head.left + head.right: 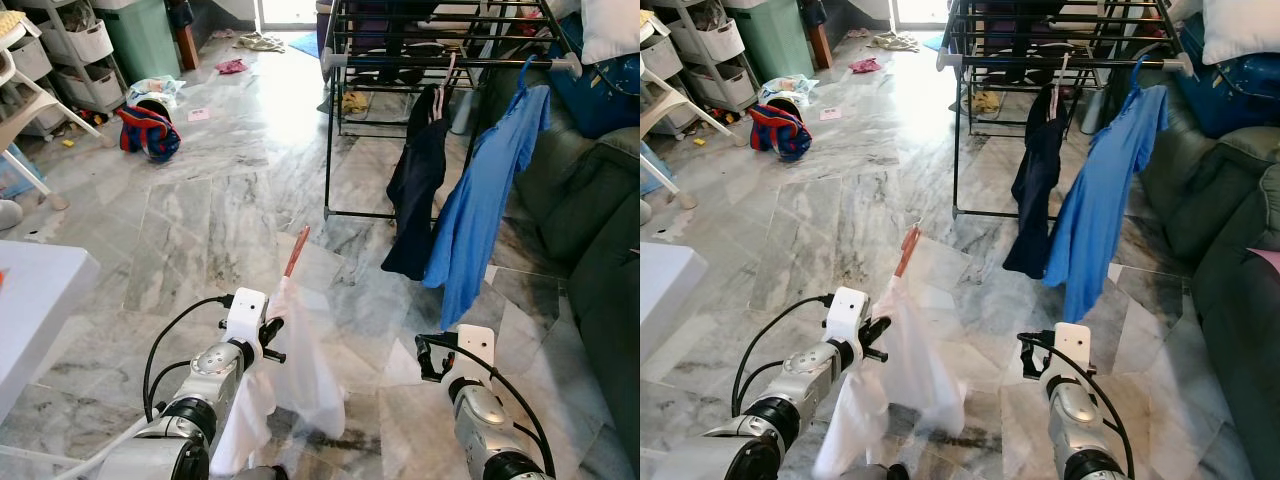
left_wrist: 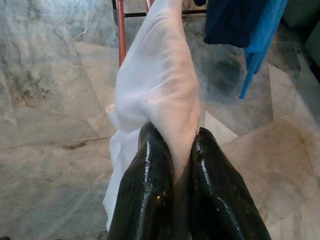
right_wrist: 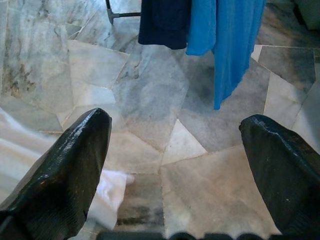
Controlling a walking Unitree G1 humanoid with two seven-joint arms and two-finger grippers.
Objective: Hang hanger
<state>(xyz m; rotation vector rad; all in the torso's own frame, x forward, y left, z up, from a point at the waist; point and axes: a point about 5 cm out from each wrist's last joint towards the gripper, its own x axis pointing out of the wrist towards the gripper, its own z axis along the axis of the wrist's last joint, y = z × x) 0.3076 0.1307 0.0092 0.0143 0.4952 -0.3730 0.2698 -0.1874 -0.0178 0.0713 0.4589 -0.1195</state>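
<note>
So the robot's about halfway through this one, I'd say. The left gripper [image 2: 172, 165] has its two fingers clamped on a fold of the white shirt [image 1: 300, 370], and the shirt is draped on a reddish hanger [image 1: 296, 250] whose end pokes up above the cloth. It's holding the whole bundle out in front of itself, low over the marble floor [image 1: 200, 230], so the pickup part looks done.

What's left is the actual hanging. The rack [image 1: 450, 60] is well ahead and to the robot's right, and it already has a dark shirt [image 1: 415, 190] and a blue shirt [image 1: 480, 210] dangling off its front rail. The white shirt is nowhere near that rail yet, so my guess is the robot needs to walk closer, lift the hanger up and hook it over a free bit of bar.

The right gripper [image 3: 175, 150] is out front too, fingers spread wide with nothing between them, pointing at the floor below the blue shirt. Could help steady the hanger later, but right now it's just waiting.
</note>
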